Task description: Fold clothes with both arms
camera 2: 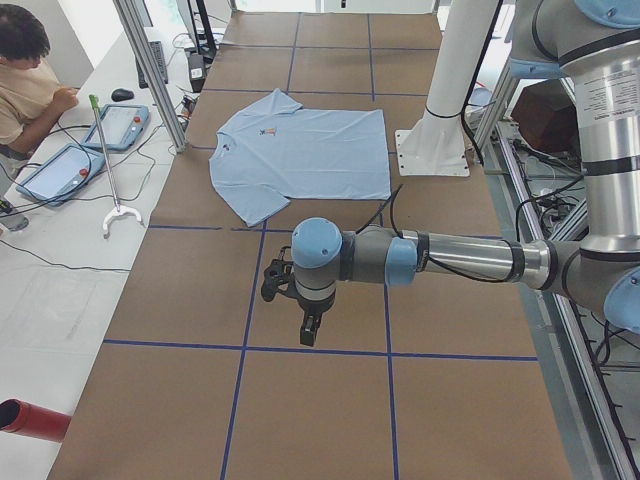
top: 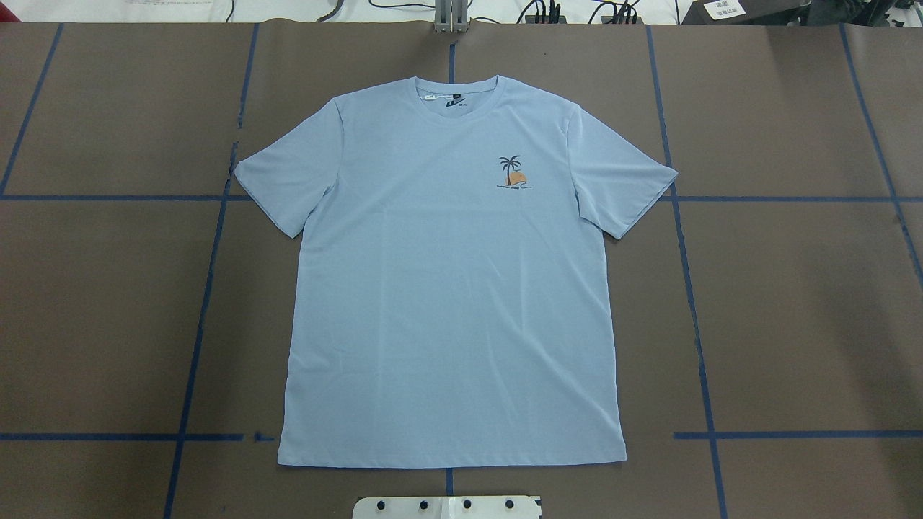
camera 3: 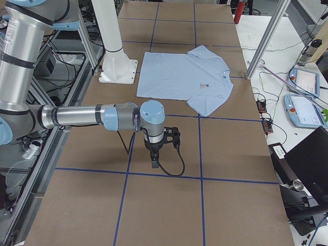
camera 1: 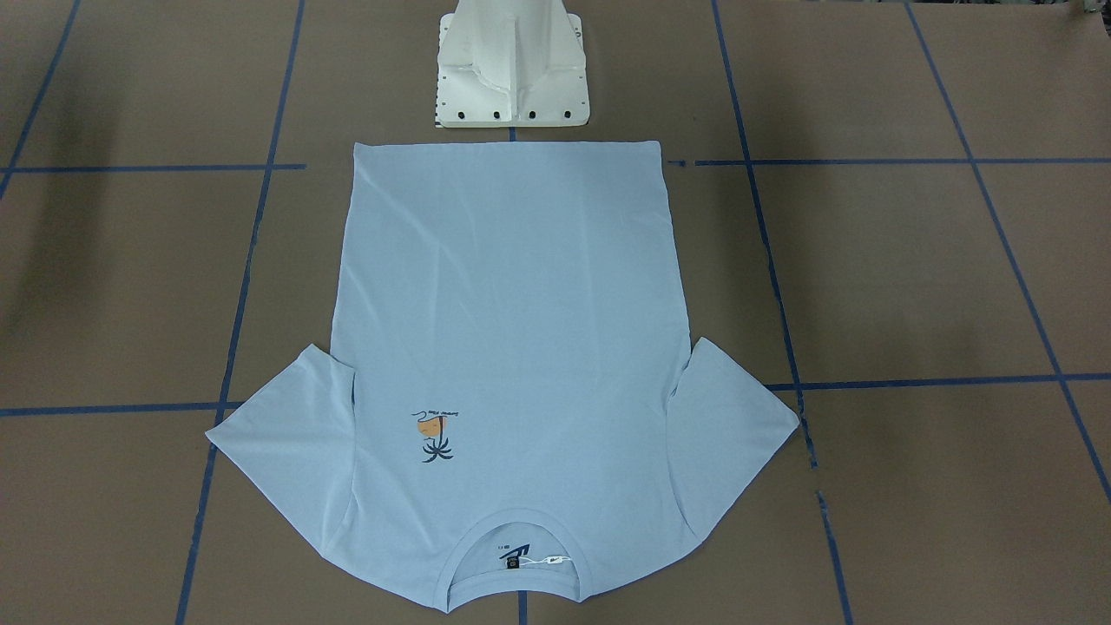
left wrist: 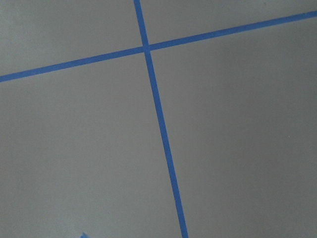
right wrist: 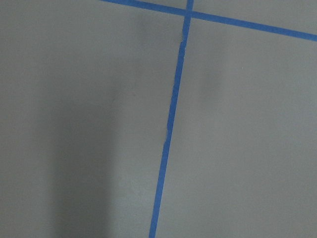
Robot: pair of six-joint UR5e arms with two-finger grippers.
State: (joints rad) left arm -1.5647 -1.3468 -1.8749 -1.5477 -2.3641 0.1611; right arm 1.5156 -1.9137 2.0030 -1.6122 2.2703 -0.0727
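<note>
The light blue T-shirt (top: 447,288) lies flat and face up in the middle of the brown table, with its collar at the far side and its hem toward the robot's base. It also shows spread out at T-shirt (camera 1: 512,330), T-shirt (camera 2: 305,150) and T-shirt (camera 3: 184,77). A small palm-tree print (top: 512,173) sits on its chest. My left gripper (camera 2: 308,335) hangs over bare table well away from the shirt. My right gripper (camera 3: 154,163) does the same at the other end. I cannot tell whether either is open or shut. Both wrist views show only the table and tape.
The white pedestal base (camera 1: 512,69) stands just behind the shirt's hem. Blue tape lines (top: 209,288) grid the table. A person (camera 2: 25,80) sits at a side bench with teach pendants (camera 2: 60,170). A red cylinder (camera 2: 35,420) lies off the table's near corner.
</note>
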